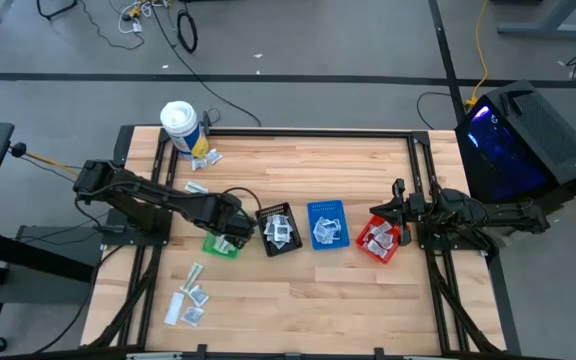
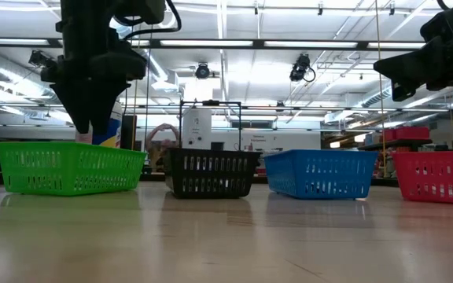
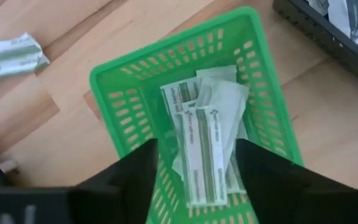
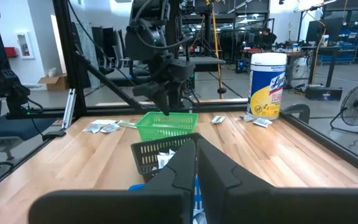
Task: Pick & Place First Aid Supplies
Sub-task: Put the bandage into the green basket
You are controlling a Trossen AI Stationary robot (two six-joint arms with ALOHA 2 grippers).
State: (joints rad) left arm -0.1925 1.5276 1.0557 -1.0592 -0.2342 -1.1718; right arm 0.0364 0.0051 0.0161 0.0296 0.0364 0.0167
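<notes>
Left pincer (image 3: 194, 168) spread open above green bin (image 3: 114, 99), holding nothing.

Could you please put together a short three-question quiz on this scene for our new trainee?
1. True or false: the left pincer hangs over the green bin.
2. Which bin lies nearest the right pincer: A black, B blue, C red?
3. Fill in: greenish-printed strip packets lie inside the ____ bin.

Key: 1 true; its fingers stand apart above the packets. 2 C. 3 green.
</notes>
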